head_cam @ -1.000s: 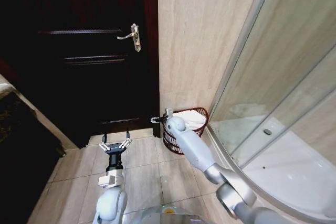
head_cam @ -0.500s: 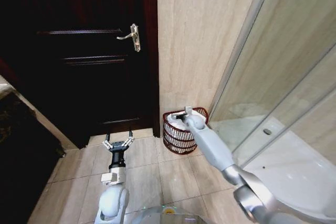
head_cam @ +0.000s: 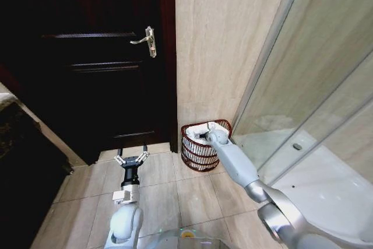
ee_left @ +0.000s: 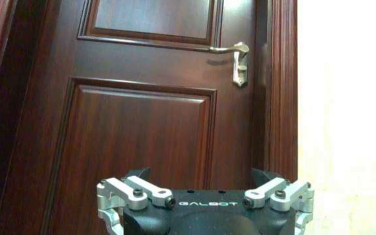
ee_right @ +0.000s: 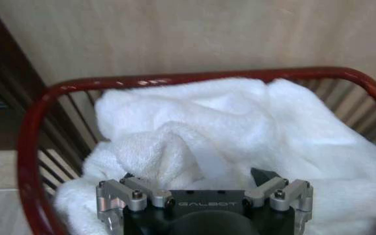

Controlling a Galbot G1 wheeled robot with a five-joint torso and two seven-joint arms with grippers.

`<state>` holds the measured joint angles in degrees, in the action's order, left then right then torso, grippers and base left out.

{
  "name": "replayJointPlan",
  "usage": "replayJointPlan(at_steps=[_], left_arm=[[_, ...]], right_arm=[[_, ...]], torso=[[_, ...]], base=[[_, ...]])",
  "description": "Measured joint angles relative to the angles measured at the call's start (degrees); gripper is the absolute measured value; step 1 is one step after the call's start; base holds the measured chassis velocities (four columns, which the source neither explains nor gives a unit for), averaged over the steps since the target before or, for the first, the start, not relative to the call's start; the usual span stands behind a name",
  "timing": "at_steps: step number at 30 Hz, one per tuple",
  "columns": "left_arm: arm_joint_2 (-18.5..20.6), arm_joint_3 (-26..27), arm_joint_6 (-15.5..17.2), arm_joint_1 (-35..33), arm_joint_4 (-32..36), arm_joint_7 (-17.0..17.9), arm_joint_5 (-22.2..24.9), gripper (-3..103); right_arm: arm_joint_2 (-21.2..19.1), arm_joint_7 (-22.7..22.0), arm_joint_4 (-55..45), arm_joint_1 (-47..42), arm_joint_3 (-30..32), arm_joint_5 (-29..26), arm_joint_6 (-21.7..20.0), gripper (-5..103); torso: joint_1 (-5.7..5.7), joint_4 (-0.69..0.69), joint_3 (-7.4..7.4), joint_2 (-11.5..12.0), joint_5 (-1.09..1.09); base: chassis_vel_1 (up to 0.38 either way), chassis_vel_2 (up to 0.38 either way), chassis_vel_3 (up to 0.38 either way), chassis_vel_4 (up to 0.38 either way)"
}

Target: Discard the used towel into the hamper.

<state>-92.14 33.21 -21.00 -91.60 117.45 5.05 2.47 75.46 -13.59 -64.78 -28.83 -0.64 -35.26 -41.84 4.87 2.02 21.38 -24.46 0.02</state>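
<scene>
The hamper (head_cam: 195, 154) is a small dark red wire basket on the floor against the beige wall, between the door and the shower. A white towel (head_cam: 218, 126) lies crumpled inside it. My right gripper (head_cam: 203, 136) hangs open just above the towel, over the hamper's opening. In the right wrist view the towel (ee_right: 240, 122) heaps up within the hamper's red rim (ee_right: 37, 107), and my right gripper (ee_right: 198, 177) sits right at the heap. My left gripper (head_cam: 131, 159) stands open low over the floor in front of the door, pointing at it (ee_left: 201, 177).
A dark wooden door (head_cam: 105, 68) with a metal lever handle (head_cam: 148, 41) stands left of the hamper. A curved glass shower enclosure (head_cam: 303, 115) closes off the right side. A dark cabinet (head_cam: 17, 161) stands at the far left. Tiled floor (head_cam: 175, 190) lies between.
My right arm swung from the hamper's left edge to over its middle and came down toward the towel. The left arm shifted slightly.
</scene>
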Motion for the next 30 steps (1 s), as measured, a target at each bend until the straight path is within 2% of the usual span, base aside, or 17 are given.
replayJointPlan(at_steps=[4,13,20,30], left_arm=[[0.0,-0.5,0.0,0.2,-0.2,0.0,-0.1,100],[0.0,-0.4,-0.1,-0.2,0.0,-0.1,-0.2,100],[0.0,0.1,-0.8,-0.9,0.0,-0.1,-0.2,100],[0.0,0.0,-1.1,-0.8,-0.1,-0.7,-0.1,100]], right_arm=[[-2.1,0.0,-2.0,-1.9,3.7,-0.5,2.6,100],[-4.5,0.7,-2.6,-2.1,6.0,-1.0,2.7,100],[-3.3,2.1,-0.7,-1.3,5.6,0.1,2.8,100],[-0.6,3.4,0.9,0.3,0.4,3.4,1.0,100]], torso=[[0.00,0.00,0.00,0.0,0.02],[0.00,0.00,0.00,0.0,-0.02],[0.00,0.01,0.00,0.0,-0.02],[0.00,0.01,0.00,0.0,-0.03]], base=[[0.000,0.000,0.000,0.000],[0.000,0.000,0.000,0.000],[0.000,0.000,0.000,0.000],[0.000,0.000,0.000,0.000]])
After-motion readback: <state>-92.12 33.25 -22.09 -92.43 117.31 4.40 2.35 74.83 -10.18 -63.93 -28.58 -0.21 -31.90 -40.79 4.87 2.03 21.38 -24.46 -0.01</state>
